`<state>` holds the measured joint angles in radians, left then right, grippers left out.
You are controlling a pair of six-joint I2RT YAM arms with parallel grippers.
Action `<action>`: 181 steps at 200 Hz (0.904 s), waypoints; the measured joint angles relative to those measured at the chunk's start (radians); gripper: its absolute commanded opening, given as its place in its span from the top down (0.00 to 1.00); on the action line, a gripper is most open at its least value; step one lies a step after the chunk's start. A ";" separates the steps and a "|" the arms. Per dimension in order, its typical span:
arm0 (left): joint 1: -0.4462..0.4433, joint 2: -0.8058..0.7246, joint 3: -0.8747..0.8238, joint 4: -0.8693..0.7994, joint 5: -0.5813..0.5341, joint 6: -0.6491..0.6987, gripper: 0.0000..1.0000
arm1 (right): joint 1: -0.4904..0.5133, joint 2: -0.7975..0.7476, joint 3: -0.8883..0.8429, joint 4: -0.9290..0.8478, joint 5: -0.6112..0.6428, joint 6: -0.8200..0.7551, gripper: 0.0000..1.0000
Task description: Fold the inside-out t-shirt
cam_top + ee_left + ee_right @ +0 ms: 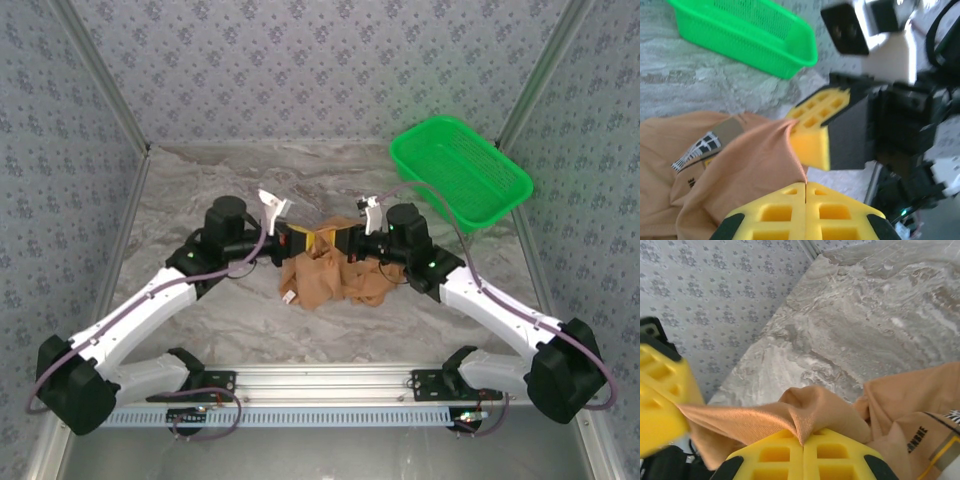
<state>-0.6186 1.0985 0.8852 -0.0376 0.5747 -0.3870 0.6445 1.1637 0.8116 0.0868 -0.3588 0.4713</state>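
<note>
Green basket [460, 178] crowds far right; table [180, 190] left side — open.

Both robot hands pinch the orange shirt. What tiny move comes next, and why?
Probably open the right gripper: the left gripper and right gripper are shut on the crumpled orange-tan cloth t-shirt close together, so the left can keep hold as the right lets go.

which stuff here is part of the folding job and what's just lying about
In the job: t-shirt; left pincer and right pincer, both shut on its cloth.
Lying about: green basket, set apart on the marble table.
</note>
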 measured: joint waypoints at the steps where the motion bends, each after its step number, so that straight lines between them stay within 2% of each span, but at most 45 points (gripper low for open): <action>1: 0.004 -0.002 0.000 0.004 0.004 -0.008 1.00 | 0.000 0.000 0.002 -0.003 0.002 -0.003 0.90; 20: 0.039 -0.008 0.000 0.029 0.044 -0.098 1.00 | 0.005 0.000 0.061 -0.076 0.026 -0.068 0.75; 54: 0.074 -0.003 0.003 0.039 0.073 -0.256 1.00 | 0.007 -0.010 0.167 -0.248 0.088 -0.206 0.65; 93: 0.080 0.025 0.014 0.050 0.084 -0.410 1.00 | 0.074 -0.085 0.163 -0.355 0.100 -0.321 0.64; 124: 0.080 0.029 0.026 0.050 0.091 -0.474 1.00 | 0.169 -0.089 0.096 -0.259 0.054 -0.330 0.75; 181: 0.080 0.029 0.029 0.050 0.092 -0.497 1.00 | 0.185 -0.006 0.076 -0.106 0.019 -0.319 0.69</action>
<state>-0.5388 1.1278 0.9142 0.0120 0.6662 -0.8841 0.8299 1.1580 0.8871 -0.0196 -0.3401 0.1528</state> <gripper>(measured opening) 0.040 0.300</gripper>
